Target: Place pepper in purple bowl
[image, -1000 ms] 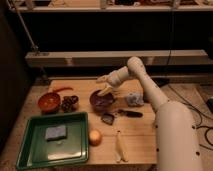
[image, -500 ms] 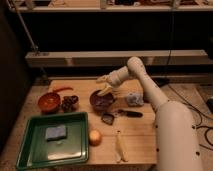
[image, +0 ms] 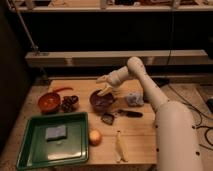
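The pepper, slim and red-orange, lies on the wooden table at the back left, just behind the orange-red bowl. The purple bowl stands near the middle of the table, dark and glossy inside. My gripper hangs just above the purple bowl's back rim, pointing down and to the left. The arm reaches in from the right. The gripper is well to the right of the pepper, and nothing shows in it.
A dark cluster of small round things sits between the two bowls. A green tray with a blue sponge is at the front left. An orange fruit, a banana, a black-handled tool and a pale packet lie to the right.
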